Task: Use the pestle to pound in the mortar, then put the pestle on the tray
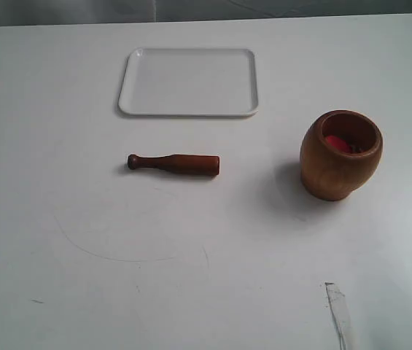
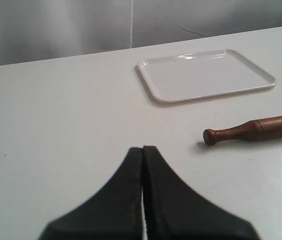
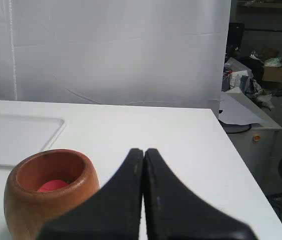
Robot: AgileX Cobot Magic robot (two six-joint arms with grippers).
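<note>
Pestle [image 1: 174,163] untouched on worktop [image 1: 82,255], tray [image 1: 188,80] at its 12, mortar [image 1: 340,175] at 3. Left fingers [image 2: 126,200], right fingers [image 3: 121,200] closed, empty. Next: open right, grab pestle.

Lighting is bright and diffuse; the white table [image 1: 82,240] nears overexposure. The mortar [image 1: 340,154] casts a soft shadow toward frame left. The left gripper [image 2: 142,148] and right gripper [image 3: 143,150], lower centre, are slightly defocused.
</note>
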